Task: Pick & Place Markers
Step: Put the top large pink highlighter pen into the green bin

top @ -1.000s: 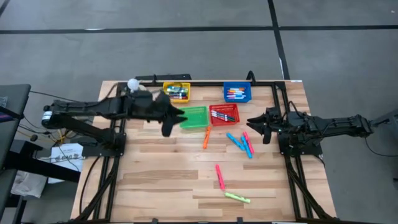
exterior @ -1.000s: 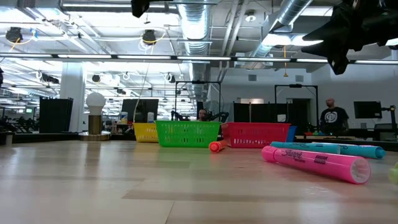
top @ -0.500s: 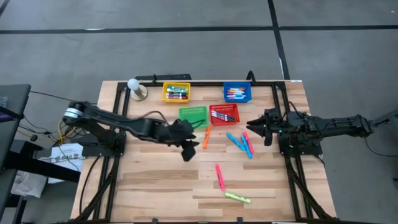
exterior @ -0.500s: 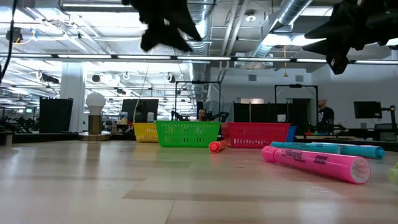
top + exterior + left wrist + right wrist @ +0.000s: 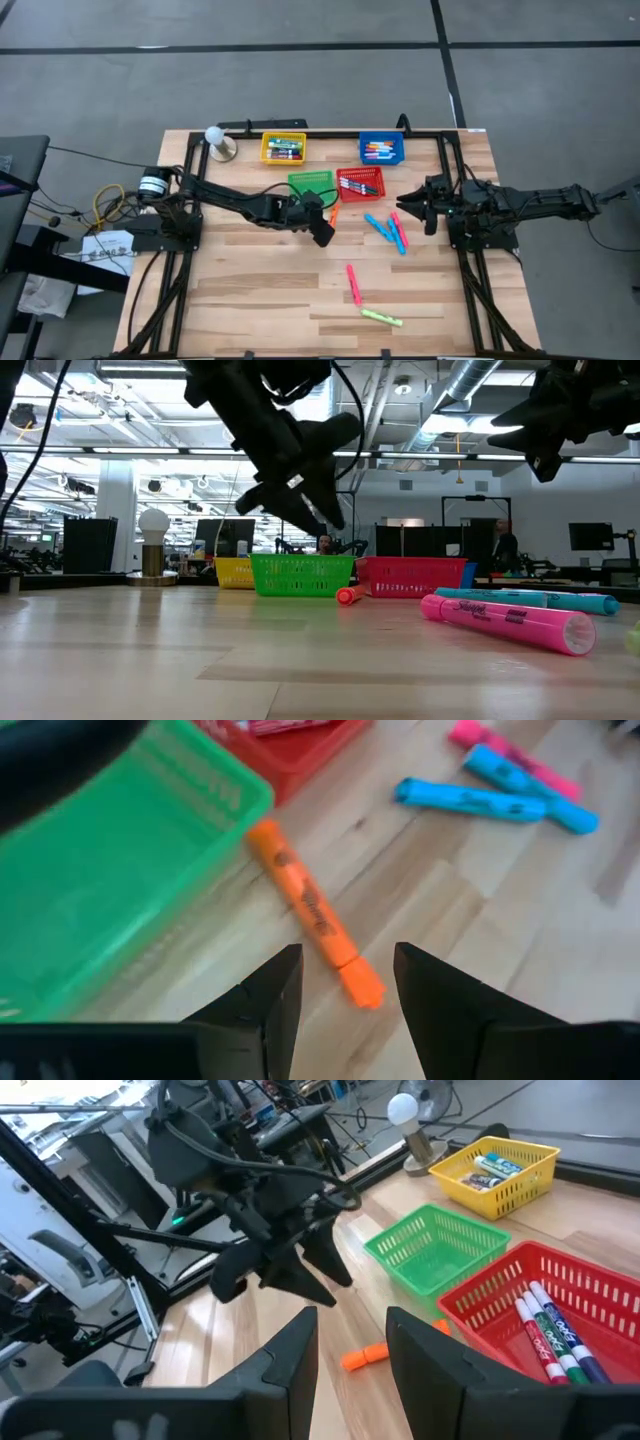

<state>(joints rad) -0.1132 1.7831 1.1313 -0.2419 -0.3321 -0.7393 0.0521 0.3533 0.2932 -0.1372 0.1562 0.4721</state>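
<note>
Left end effector (image 5: 345,982), fingers apart and seemingly empty, hovers over orange marker (image 5: 315,913).

Crowding the orange marker (image 5: 316,915) from the far side: green basket (image 5: 312,184), red basket (image 5: 360,183). Sitting wide open nearer in, plain table (image 5: 250,280).

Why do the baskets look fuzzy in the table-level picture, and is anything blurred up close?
In the low view the pink marker nearest the lens is sharp, while the green basket and the room behind go soft. In the left wrist view the green basket's near wall smears, but the orange marker stays readable.
</note>
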